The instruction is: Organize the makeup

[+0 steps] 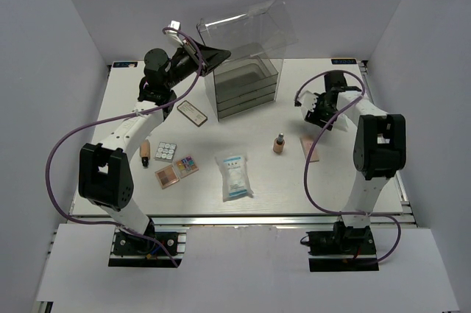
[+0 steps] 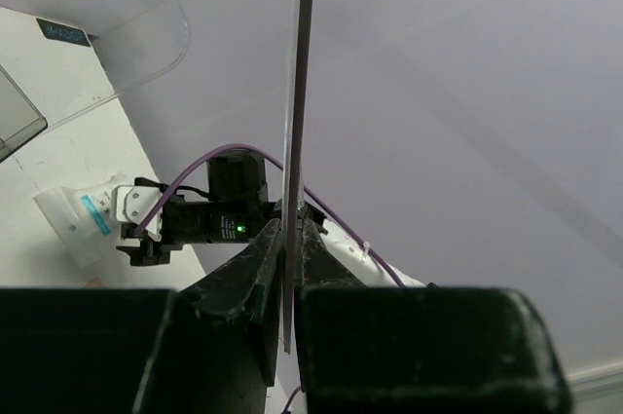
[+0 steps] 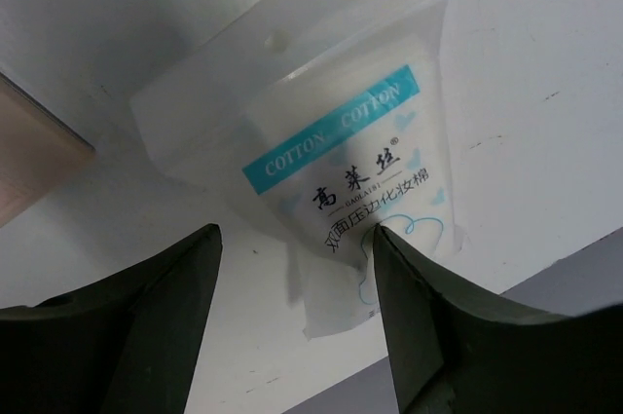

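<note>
Seen from the top camera, the left gripper is raised at the far-left corner of the clear acrylic drawer box. Its fingers are pinched on the edge of the clear lid, which tilts up and away from them above the box. On the table, to the near side of those fingers, lies the dark-framed flat case. Nearer the arm's base, the white-grid palette, the multicoloured palette and the pink palette sit close together. The right gripper is to the right of the box. The small brown bottle stands upright to the near-left of its fingers and the peach palette lies on their near side. The white-and-blue packet is well apart, further left.

In the left wrist view, the fingers are clamped together on the lid, which rises straight up from between them (seen edge-on, as a thin line).

In the right wrist view, the right gripper has its fingers spread wide, with nothing between them. The packet lies flat on the table beyond the tips, in line with the gap. A corner of the peach palette shows beyond the left-hand finger.
</note>
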`<state>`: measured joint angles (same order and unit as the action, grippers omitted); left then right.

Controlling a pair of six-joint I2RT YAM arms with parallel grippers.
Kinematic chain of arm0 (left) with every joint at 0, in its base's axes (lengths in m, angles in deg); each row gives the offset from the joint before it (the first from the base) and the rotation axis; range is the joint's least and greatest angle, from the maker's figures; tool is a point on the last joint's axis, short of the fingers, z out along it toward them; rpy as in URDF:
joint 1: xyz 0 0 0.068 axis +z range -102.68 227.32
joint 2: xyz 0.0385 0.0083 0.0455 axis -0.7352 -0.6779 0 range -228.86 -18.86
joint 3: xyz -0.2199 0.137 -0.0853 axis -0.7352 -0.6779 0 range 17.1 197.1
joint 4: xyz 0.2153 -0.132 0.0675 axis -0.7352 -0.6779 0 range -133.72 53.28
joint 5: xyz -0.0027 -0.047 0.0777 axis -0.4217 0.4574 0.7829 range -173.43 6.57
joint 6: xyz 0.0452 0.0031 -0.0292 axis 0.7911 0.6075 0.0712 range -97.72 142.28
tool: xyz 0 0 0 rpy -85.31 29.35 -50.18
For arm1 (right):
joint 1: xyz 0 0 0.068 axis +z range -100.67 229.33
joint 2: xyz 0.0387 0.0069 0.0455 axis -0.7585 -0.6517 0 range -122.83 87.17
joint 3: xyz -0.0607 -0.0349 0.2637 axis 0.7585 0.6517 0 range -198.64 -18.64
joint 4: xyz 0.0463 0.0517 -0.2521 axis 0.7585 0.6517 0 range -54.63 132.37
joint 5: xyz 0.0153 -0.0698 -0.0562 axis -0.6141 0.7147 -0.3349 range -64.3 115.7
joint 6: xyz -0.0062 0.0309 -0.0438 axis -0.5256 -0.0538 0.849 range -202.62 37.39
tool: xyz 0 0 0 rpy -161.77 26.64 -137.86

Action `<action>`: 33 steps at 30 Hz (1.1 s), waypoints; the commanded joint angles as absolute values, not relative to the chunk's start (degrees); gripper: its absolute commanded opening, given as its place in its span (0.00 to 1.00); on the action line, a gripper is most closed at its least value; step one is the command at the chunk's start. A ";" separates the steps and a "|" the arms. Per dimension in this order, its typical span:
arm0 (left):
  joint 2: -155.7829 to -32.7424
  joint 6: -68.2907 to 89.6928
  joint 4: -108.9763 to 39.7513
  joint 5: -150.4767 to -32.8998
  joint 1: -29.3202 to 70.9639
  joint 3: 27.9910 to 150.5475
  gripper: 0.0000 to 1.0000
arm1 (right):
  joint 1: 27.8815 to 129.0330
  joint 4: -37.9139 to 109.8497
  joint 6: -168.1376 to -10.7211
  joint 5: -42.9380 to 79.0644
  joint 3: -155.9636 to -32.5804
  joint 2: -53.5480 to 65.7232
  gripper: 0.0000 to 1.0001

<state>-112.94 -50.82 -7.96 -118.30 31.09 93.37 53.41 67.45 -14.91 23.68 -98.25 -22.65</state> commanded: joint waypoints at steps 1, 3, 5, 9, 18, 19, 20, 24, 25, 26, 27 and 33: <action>-111.76 -51.55 -6.04 -117.79 31.41 93.74 0.06 | 53.02 68.17 -10.02 25.44 -100.73 -23.65 0.68; -111.93 -51.81 -5.34 -117.79 31.41 93.57 0.06 | 53.02 66.67 -9.06 27.37 -99.85 -24.80 0.62; -112.02 -52.16 -5.16 -117.97 31.41 93.39 0.06 | 53.02 64.91 -9.23 26.77 -100.11 -25.15 0.58; -111.76 -52.16 -5.16 -117.88 31.59 93.48 0.06 | 53.02 61.84 -9.67 24.04 -99.06 -22.53 0.43; -112.02 -54.36 -2.53 -117.71 31.76 93.39 0.06 | 52.85 58.13 -13.26 13.77 -95.28 -12.70 0.06; -112.02 -54.62 -2.44 -117.79 31.76 93.56 0.06 | 52.93 58.22 -13.88 10.01 -95.19 -11.37 0.05; -112.19 -54.80 -2.26 -117.79 31.76 93.65 0.06 | 53.11 58.40 -14.58 7.62 -94.84 -10.14 0.03; -112.81 -57.17 0.28 -117.71 31.85 93.92 0.06 | 55.39 51.22 -16.69 -2.93 -87.05 2.75 0.00; -112.99 -57.35 0.55 -117.62 31.85 94.00 0.06 | 57.13 48.41 -17.22 -3.73 -84.93 4.71 0.00; -112.99 -57.70 0.90 -117.62 31.85 94.00 0.06 | 58.20 41.94 -17.75 -4.26 -82.82 6.64 0.00; -113.07 -57.87 0.99 -117.53 31.85 94.09 0.06 | 59.43 38.66 -18.27 -4.27 -80.80 9.79 0.00; -113.78 -59.72 3.01 -117.44 31.85 94.70 0.06 | 69.97 13.55 -22.41 -0.67 -69.98 14.57 0.00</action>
<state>-114.25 -57.44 -1.14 -117.97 31.46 93.06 67.15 31.69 -19.35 -0.67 -73.03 14.68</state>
